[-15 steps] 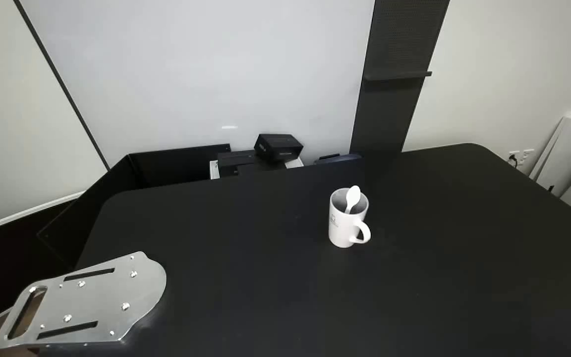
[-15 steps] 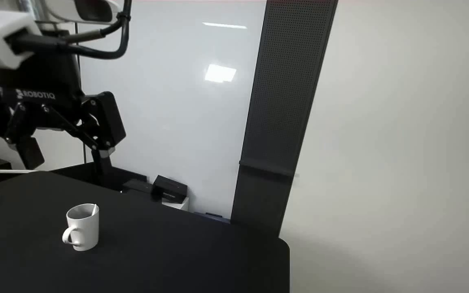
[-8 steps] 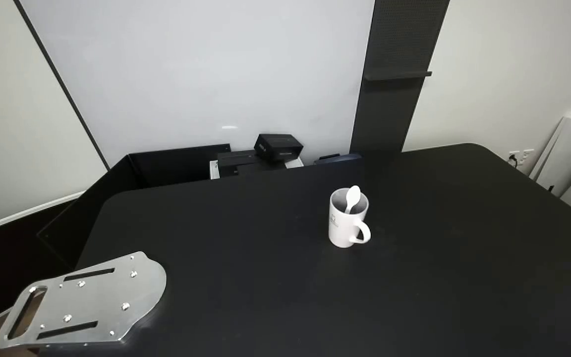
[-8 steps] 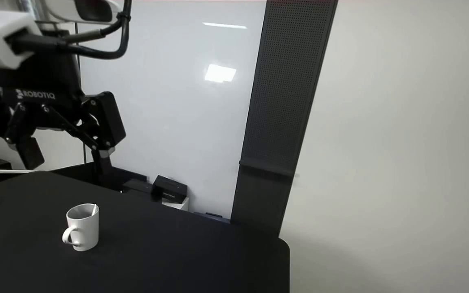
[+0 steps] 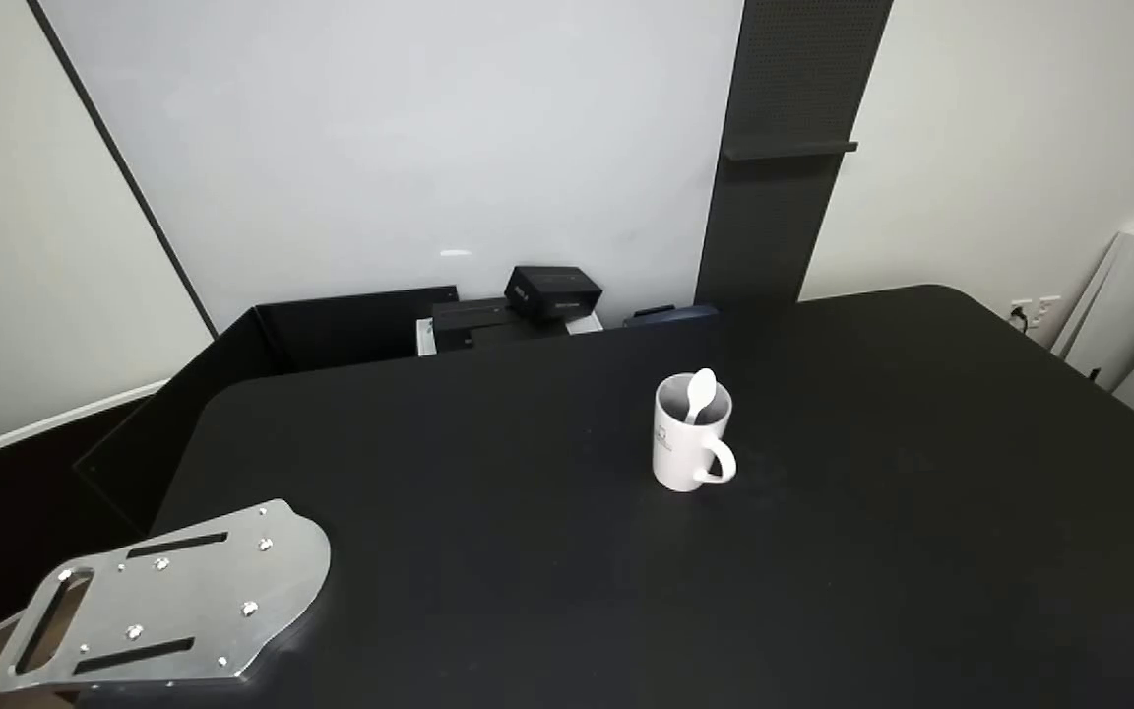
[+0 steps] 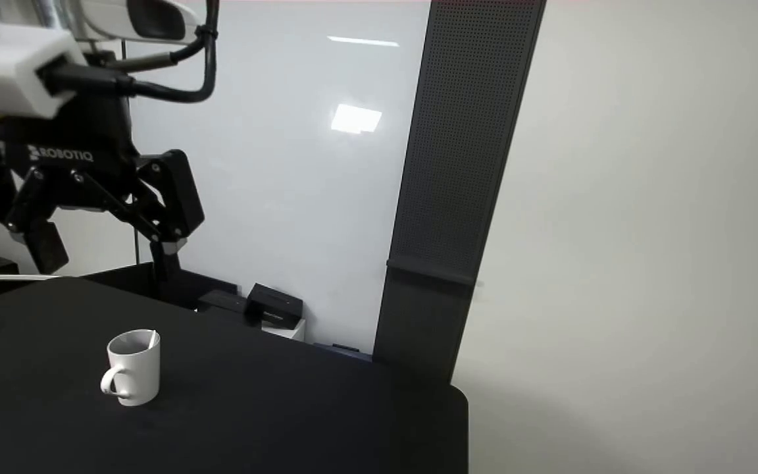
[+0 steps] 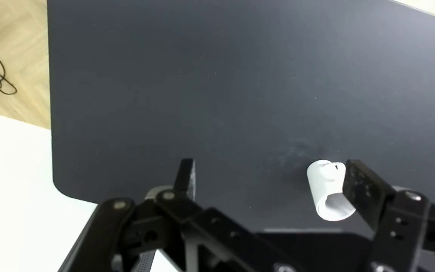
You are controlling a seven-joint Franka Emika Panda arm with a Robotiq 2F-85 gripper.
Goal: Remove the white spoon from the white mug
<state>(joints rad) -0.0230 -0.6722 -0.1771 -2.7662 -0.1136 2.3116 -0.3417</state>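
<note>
The white mug (image 5: 677, 455) stands upright on the black table, and it also shows in an exterior view (image 6: 139, 376) and the wrist view (image 7: 317, 183). The white spoon (image 5: 701, 392) leans inside the mug with its rounded bowl up above the rim. Its tip also shows at the rim in an exterior view (image 6: 152, 338). In the wrist view I cannot make the spoon out clearly. My gripper (image 6: 108, 260) is open and empty, well above the table. In the wrist view the mug appears beside the right finger of the gripper (image 7: 270, 166), which covers part of it.
A silver metal plate (image 5: 183, 601) with slots lies at the table's near left corner. Behind the back edge of the black table (image 5: 488, 532) are a black box (image 5: 554, 292) and a dark tray. A dark perforated panel (image 6: 464, 164) stands against the white wall.
In the last half second the wrist and camera mount have tilted and shifted slightly right and down in an exterior view. The fingers stay nearly in place. The mug and spoon have not moved.
</note>
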